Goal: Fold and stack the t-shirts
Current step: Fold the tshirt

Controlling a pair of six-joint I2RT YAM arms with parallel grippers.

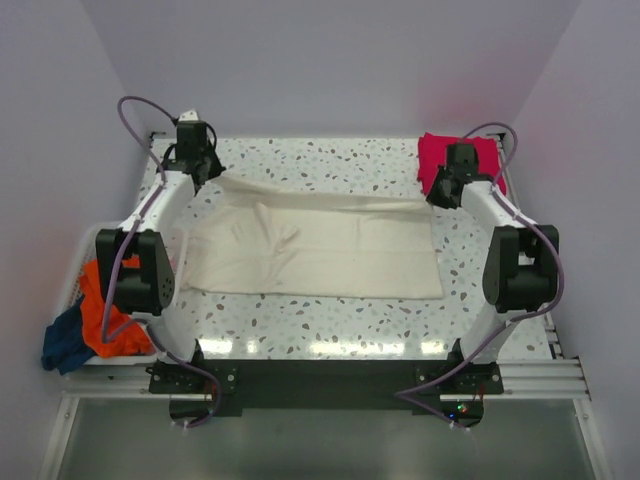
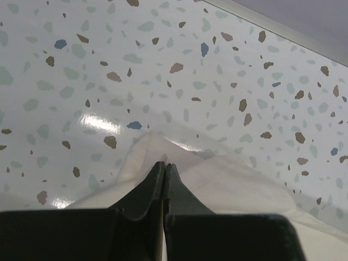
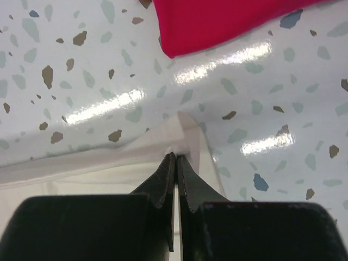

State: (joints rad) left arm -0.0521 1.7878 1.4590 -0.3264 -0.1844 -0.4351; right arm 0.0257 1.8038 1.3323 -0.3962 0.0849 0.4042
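A cream t-shirt lies spread across the middle of the speckled table. My left gripper is shut on its far left corner, the cloth pinched between the fingertips. At the far right corner my right gripper is shut on the cream cloth in the same way. A folded magenta-red t-shirt lies at the back right, just behind the right gripper, and shows at the top of the right wrist view. Orange and dark blue t-shirts sit bunched in the basket at the left.
A white basket hangs off the table's left edge beside the left arm. Walls close in the table at the back and both sides. The black base rail runs along the near edge.
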